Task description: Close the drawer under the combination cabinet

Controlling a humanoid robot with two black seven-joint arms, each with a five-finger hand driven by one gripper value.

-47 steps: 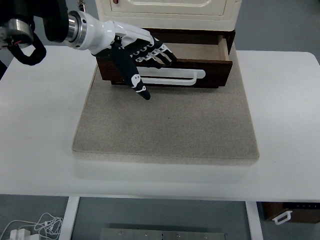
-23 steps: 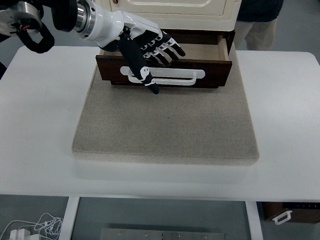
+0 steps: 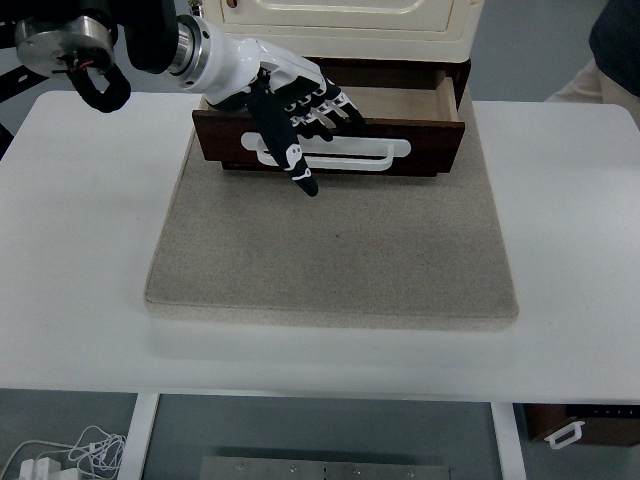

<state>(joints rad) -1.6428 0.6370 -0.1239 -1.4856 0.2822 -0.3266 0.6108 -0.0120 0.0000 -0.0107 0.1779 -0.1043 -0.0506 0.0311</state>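
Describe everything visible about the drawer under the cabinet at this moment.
The drawer is dark brown wood with a pale interior and a long white bar handle across its front. It is pulled out, open, from under the cream cabinet, over the grey mat. Its inside looks empty where visible. The left hand lies over its left front edge, fingers spread above the opening, thumb across the handle.
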